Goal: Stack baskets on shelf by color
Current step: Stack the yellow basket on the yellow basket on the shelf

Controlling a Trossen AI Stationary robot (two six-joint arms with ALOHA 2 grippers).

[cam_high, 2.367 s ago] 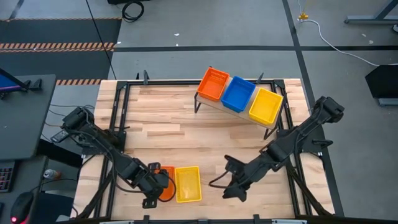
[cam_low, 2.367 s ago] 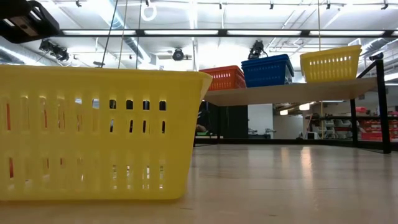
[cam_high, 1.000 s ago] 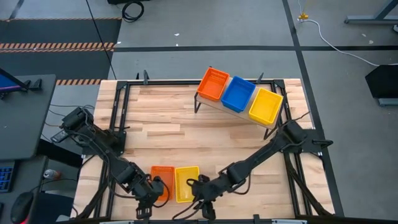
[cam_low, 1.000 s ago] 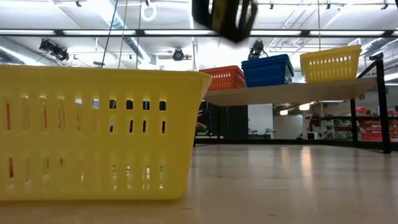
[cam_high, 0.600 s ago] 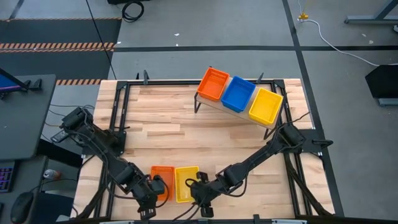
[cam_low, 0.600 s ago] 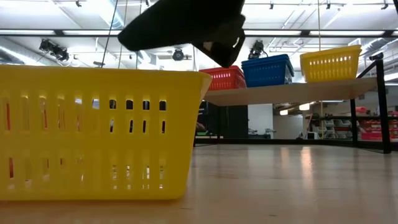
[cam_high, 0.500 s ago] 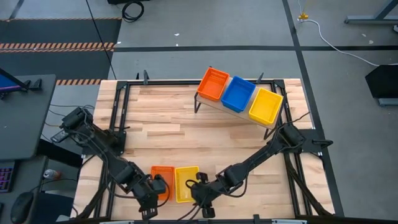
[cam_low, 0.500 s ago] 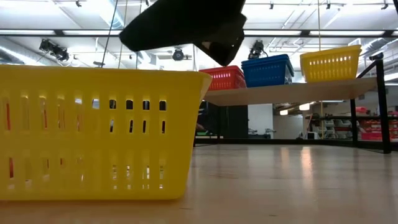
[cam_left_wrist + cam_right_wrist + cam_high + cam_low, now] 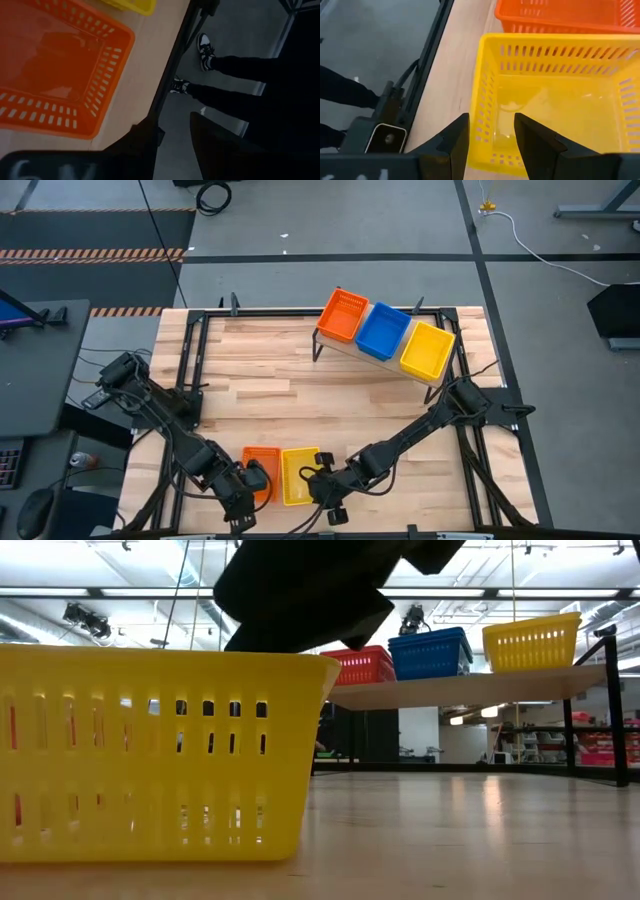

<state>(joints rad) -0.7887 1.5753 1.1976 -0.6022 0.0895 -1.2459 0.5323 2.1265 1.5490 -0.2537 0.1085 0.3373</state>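
Five shallow rectangular plastic mesh-walled baskets are in sight: two orange, two yellow, one blue. Up on the light wooden plank shelf (image 9: 432, 384) on thin black legs, well away from both tools, sit three in a slanted row: an orange basket (image 9: 343, 316), a blue basket (image 9: 384, 332) and a yellow basket (image 9: 427, 349), side by side. Whether any of these is a stack of several, I cannot tell. Their long axes run across the shelf's length, roughly parallel to each other.

Down at the near edge of the slatted wooden tabletop (image 9: 280, 385), two more lie side by side, long axes running from near edge to far edge. The second yellow basket (image 9: 297, 477) sits right under the right tool (image 9: 318, 480), whose fingers (image 9: 452, 142) stand apart, straddling that basket's end wall: one outside, one over the inside. They grip nothing that I can see. That basket is empty, its clear floor showing through.

The second orange basket (image 9: 261, 471) sits beside it, also empty, with the left tool (image 9: 242, 498) just past its near corner, over the tabletop's edge. Its fingers stand part open and have hold of nothing.

A person's legs and shoes (image 9: 205, 45) show on the floor beyond the left tool.
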